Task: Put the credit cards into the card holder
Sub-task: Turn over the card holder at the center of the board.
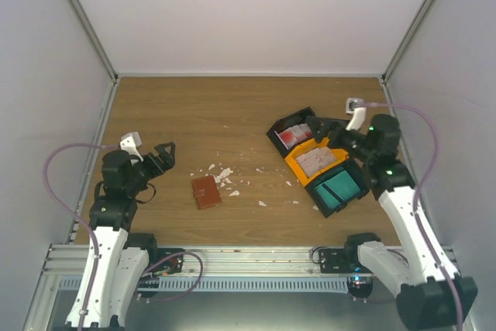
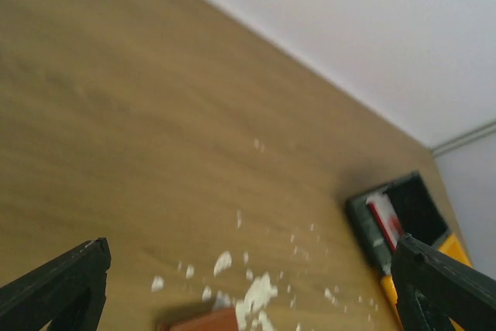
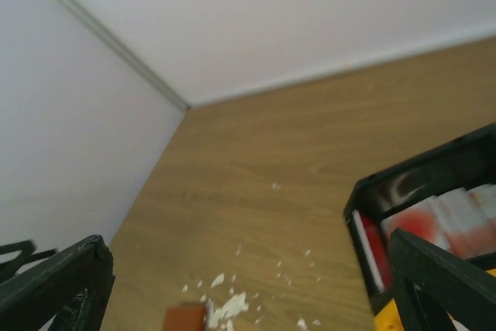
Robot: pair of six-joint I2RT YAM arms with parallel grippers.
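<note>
The reddish-brown card holder (image 1: 206,191) lies closed on the wooden table, left of centre; its edge shows low in the left wrist view (image 2: 205,321) and the right wrist view (image 3: 184,318). The credit cards sit in three bins at the right: red-and-white ones (image 1: 291,136) (image 3: 442,222) (image 2: 385,221), whitish-pink ones (image 1: 316,162) and teal ones (image 1: 339,189). My left gripper (image 1: 163,156) (image 2: 249,244) hovers open, left of the holder, with nothing in it. My right gripper (image 1: 324,131) (image 3: 246,239) hangs open and empty over the bins.
Torn white scraps (image 1: 223,174) (image 2: 260,294) litter the table just right of the holder. A black bin (image 1: 273,131), a yellow bin (image 1: 295,167) and a second black bin (image 1: 319,201) stand in a diagonal row. White walls close in the table on three sides.
</note>
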